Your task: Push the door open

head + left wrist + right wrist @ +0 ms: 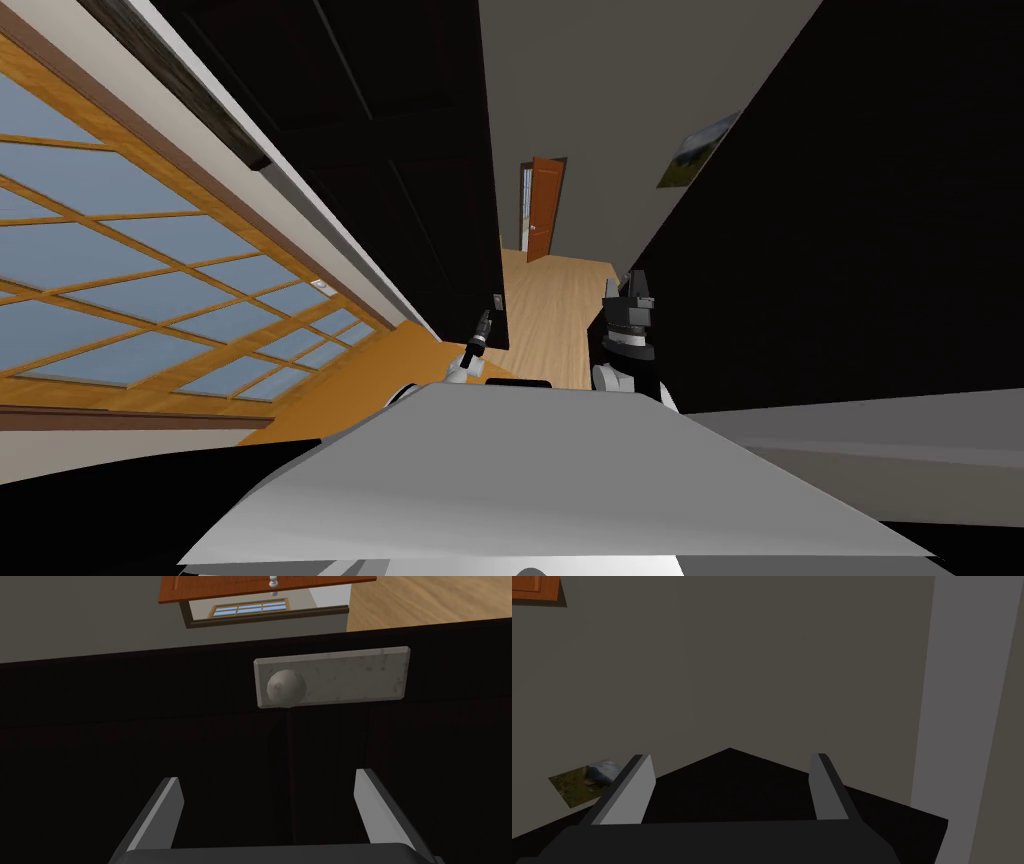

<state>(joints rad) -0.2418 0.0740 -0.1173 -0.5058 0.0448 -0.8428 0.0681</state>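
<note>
Black, or very nearly so, the door (125,741) is the biggest thing before me: a broad flat panel spreading straight ahead of my left tool (267,778) and facing it squarely. Its free edge runs just beyond the tool, and past that edge a grey wall and a strip of floor come into view. I cannot tell whether the tool touches the panel or only stands close to it.

Off to the left of that tool, in the head view, a large window (150,270) with a wooden frame and many blue panes stretches away along the wall. Ahead, between my two tools, a light wooden floor (550,300) leads down a narrow passage. At its far end, well apart from both tools, a reddish-brown door (543,208) stands ajar.

On the black door, ahead of my left fingers (167,801) and close to the panel's free edge, sits a pale grey oblong plate (350,673). A round grey knob (285,687) sticks out from one end of the plate, nearly in line with the gap between the fingers, and well clear of their tips.

My left tool is released: its two fingers stand wide apart with nothing between them but the dark panel beyond. My right tool (640,285) is raised just to the right of the passage, beside the left one and a little less far forward; it too is released, fingers spread and holding nothing.
</note>
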